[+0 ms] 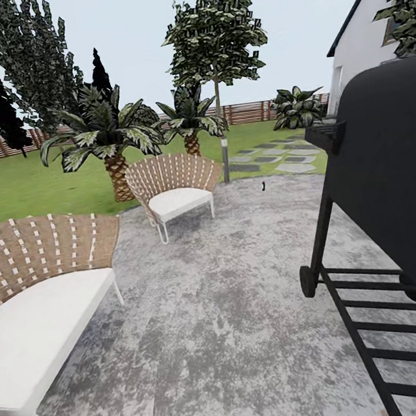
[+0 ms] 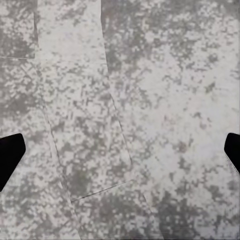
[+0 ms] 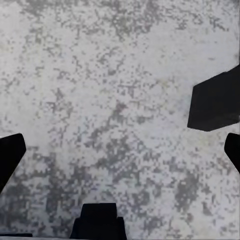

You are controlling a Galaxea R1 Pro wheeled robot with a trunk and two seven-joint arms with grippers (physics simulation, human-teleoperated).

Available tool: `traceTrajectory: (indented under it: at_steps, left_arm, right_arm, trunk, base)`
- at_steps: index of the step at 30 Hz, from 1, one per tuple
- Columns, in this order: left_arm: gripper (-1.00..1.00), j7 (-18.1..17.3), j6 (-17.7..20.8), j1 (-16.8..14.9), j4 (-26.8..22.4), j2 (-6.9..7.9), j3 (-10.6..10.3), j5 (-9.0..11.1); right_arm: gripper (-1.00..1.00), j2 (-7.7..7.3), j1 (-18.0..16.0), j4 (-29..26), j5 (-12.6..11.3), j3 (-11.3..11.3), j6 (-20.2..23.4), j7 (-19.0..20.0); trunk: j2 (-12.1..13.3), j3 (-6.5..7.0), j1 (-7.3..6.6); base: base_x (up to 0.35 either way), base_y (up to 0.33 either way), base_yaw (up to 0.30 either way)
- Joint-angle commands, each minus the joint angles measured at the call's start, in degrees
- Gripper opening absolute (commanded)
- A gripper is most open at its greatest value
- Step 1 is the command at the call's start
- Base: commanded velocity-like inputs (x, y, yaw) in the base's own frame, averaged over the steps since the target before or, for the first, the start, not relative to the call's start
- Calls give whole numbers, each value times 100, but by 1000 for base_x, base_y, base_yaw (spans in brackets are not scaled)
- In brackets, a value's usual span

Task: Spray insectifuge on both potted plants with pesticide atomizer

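Atomizer [image 1: 264,186] — tiny dark speck far off at the paving's [image 1: 233,309] edge, past the wicker chair [image 1: 174,189], left of the grill [image 1: 389,199]. Left gripper [image 2: 120,150] and right gripper [image 3: 120,150] wide, empty. Approach step — drive closer next.

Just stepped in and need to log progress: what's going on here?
The robot is on the grey paving of a garden, holding nothing. Its left end effector and right end effector are open, pointing down at bare paving. Ahead are two wicker seats, palm trees and lawn; a black grill stands close on the right. A tiny dark item at the far paving edge is too small to identify.
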Motion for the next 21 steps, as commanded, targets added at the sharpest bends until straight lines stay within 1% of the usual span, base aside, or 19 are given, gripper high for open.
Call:
traceTrajectory:
  at_steps: [1, 21]
  left_arm:
    - [100, -6, -18, -4, 6, -2, 26, 5]
    - [100, -6, -18, -5, 6, 5, 29, -6]
  right_arm:
    - [100, 0, -1, -1, 2, -2, -14, -2]
    - [100, 3, -1, 28, 4, -8, -14, 0]
  trunk:
    - [-2, -5, 3]
    - [-2, -5, 3]
  base:
    - [333, 106, 0]
    - [333, 105, 0]
